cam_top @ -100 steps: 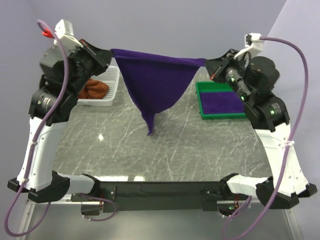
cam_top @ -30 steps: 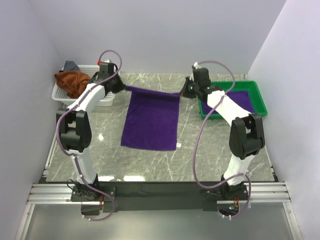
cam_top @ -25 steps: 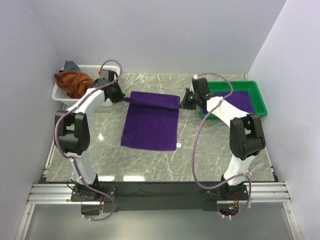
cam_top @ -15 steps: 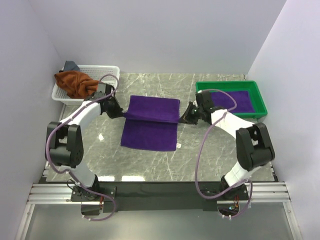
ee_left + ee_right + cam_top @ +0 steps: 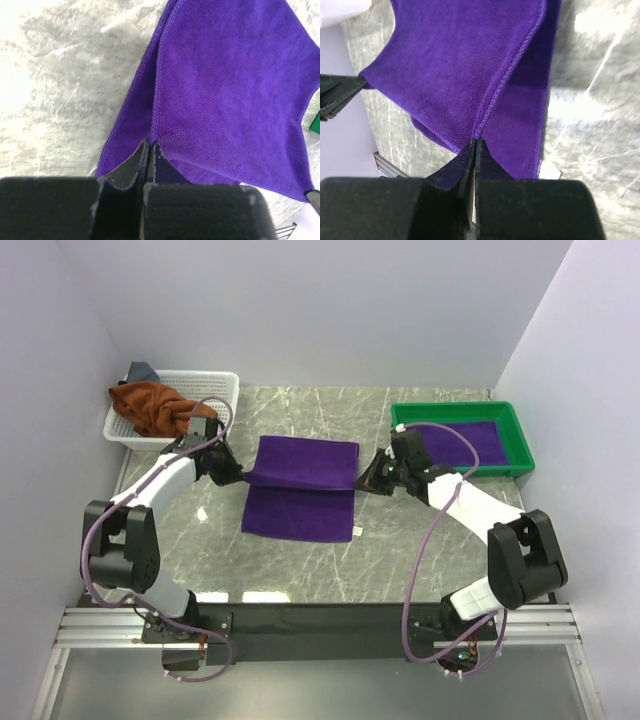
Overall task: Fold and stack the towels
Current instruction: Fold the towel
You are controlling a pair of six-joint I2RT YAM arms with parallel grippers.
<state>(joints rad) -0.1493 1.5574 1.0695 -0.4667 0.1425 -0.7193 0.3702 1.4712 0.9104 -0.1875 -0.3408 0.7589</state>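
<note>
A grey marbled surface [image 5: 420, 540] lies between pale lilac walls. At its ten o'clock, a white basket [image 5: 228, 380] holds a rumpled rust-brown towel [image 5: 145, 405]. Right of it, the left claw [image 5: 232, 476] is clamped on the left corner of the purple towel [image 5: 300, 510]. The towel lies at the centre, its far half raised and doubled over toward six o'clock. The right claw [image 5: 366, 478] pinches the opposite corner, jaws together on the cloth. At two o'clock, a green tray [image 5: 520, 430] carries another purple towel [image 5: 462, 442]. As I judge it, uneven travel of the two claws would lay the upper half askew, and a dragging edge could bunch the layer beneath.
</note>
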